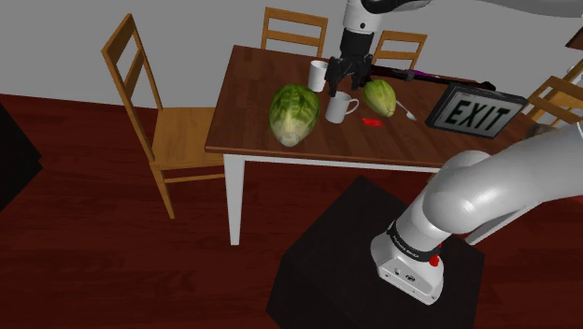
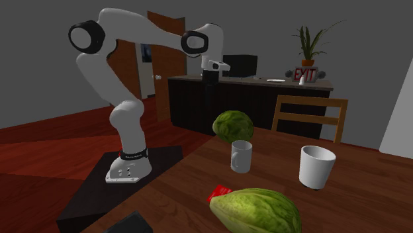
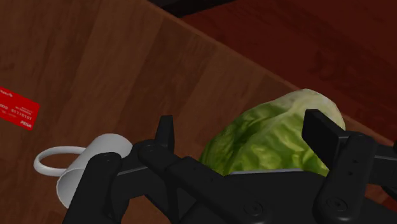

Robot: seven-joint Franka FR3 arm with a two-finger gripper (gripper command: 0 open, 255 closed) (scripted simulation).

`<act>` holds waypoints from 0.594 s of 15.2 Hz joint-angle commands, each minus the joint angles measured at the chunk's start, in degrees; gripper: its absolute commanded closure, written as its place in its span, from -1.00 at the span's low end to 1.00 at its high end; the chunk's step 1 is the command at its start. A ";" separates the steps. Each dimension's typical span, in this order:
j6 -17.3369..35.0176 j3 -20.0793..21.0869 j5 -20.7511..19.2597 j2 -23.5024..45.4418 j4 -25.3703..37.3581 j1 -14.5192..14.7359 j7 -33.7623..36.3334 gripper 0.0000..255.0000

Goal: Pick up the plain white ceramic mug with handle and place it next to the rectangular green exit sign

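Wooden table (image 1: 250, 93), chairs (image 1: 179, 133), dark red floor (image 1: 93, 243), grey walls (image 1: 56, 42)

mug (image 1: 340, 107) between large lettuce (image 1: 293, 114) and small lettuce (image 1: 379, 96) | exit sign (image 1: 474, 112) on table (image 1: 252, 103)

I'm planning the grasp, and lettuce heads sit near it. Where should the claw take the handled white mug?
Probably the rim wall, from above: one finger inside, one outside, away from the handle. The mug stands upright, mouth open, and the open claw hangs high up and off to its side.

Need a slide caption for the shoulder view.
Open gripper hovers high and to the side of the handled white mug beside a large lettuce on the wooden table, EXIT sign toward the view's right.
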 commanded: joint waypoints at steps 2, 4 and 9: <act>2.31 -2.05 -0.13 6.36 3.20 -1.29 -0.43 -1.00; 3.56 -3.42 0.01 10.40 5.39 -2.12 -0.84 -1.00; 5.84 -6.65 1.17 20.63 11.77 -4.16 -2.12 -1.00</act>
